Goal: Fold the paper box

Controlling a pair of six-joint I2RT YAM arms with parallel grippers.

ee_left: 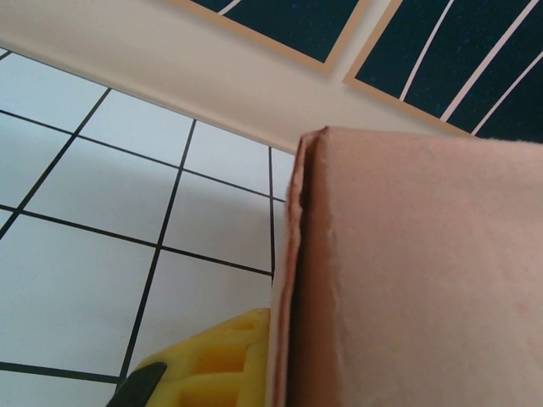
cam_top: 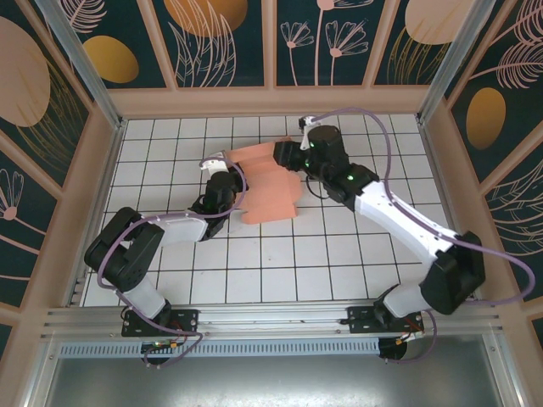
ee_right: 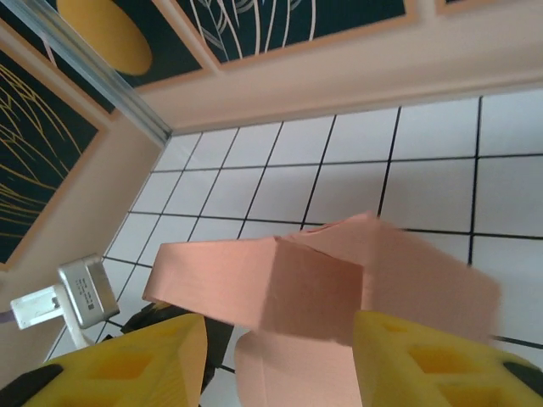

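Now, mid-fold, my left claw (cam_top: 226, 175) is pinched shut on the left wall of the paper box (cam_top: 267, 193), half-formed in the middle of the tabletop (cam_top: 254, 263), while my right claw (ee_right: 276, 373) gapes empty above the box, whose raised flap (ee_right: 254, 284), I judge, next needs pressing inward.

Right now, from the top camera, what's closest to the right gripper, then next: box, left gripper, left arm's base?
1. The box, right beside the right gripper, centre.
2. The left gripper, at the box's left edge.
3. The left arm's base, bottom left.
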